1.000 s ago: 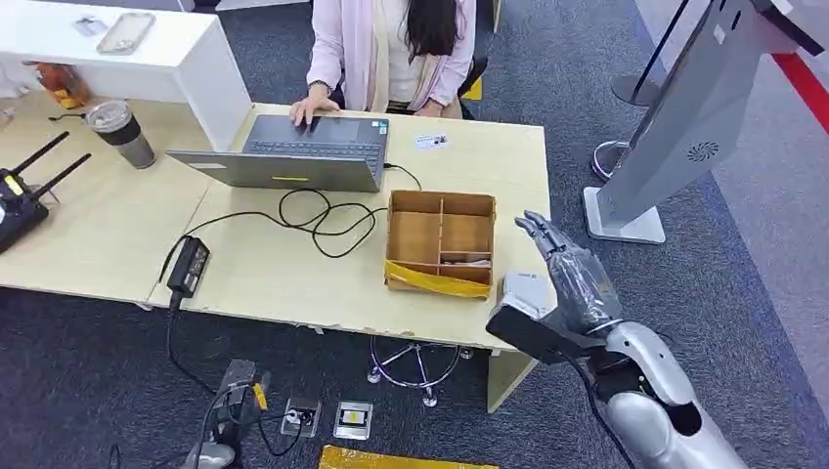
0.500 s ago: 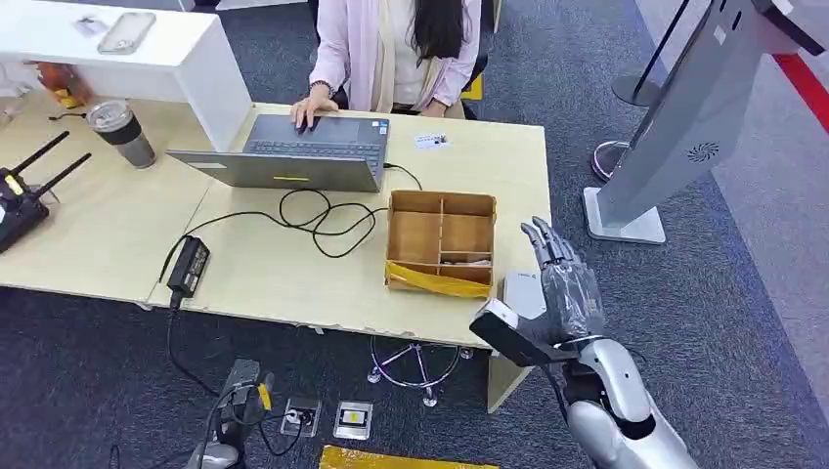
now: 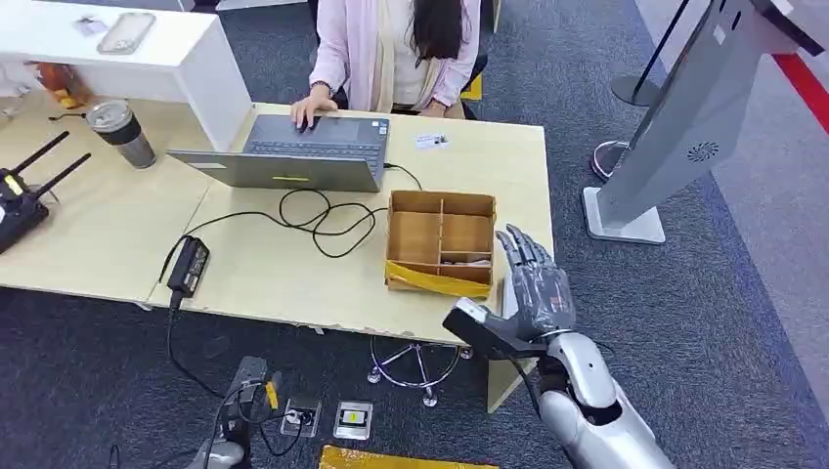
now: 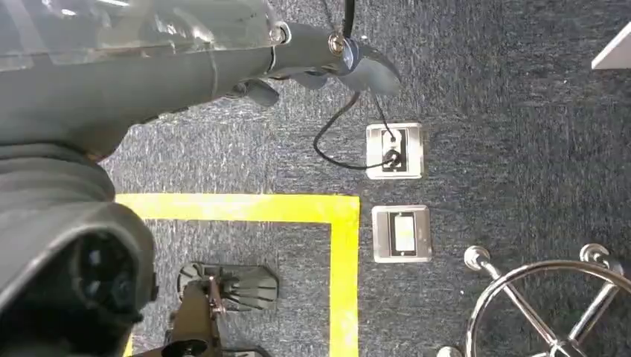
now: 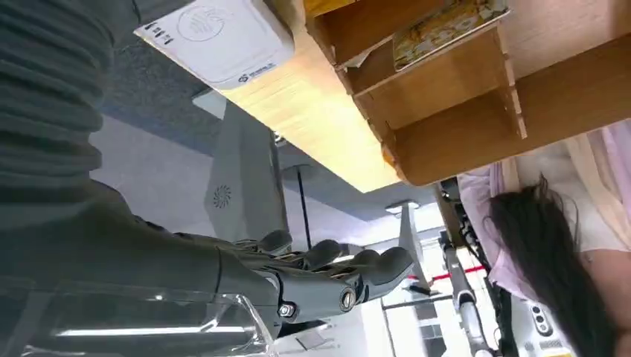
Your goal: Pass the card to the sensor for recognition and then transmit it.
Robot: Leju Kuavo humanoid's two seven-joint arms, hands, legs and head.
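Right robot hand (image 3: pixel 536 283) raised at the counter's near right corner, fingers (image 5: pixel 350 271) spread and straight, holding nothing. Just beside it, at the counter (image 3: pixel 293 283) edge, a white card sensor (image 5: pixel 216 37), partly hidden behind the hand in the head view. Next to the sensor, a partitioned cardboard box (image 3: pixel 442 241) with yellow tape along its near wall; lying in its near right compartment, the card (image 5: pixel 446 26), yellowish and patterned. Left of the box, a coiled black cable (image 3: pixel 318 220); beyond, a grey laptop (image 3: pixel 293 151) and a person (image 3: pixel 396 49) seated with one hand on the keyboard. Left robot hand (image 4: pixel 149 67) hanging over the carpet near yellow floor tape (image 4: pixel 344 253); open or closed, cannot tell
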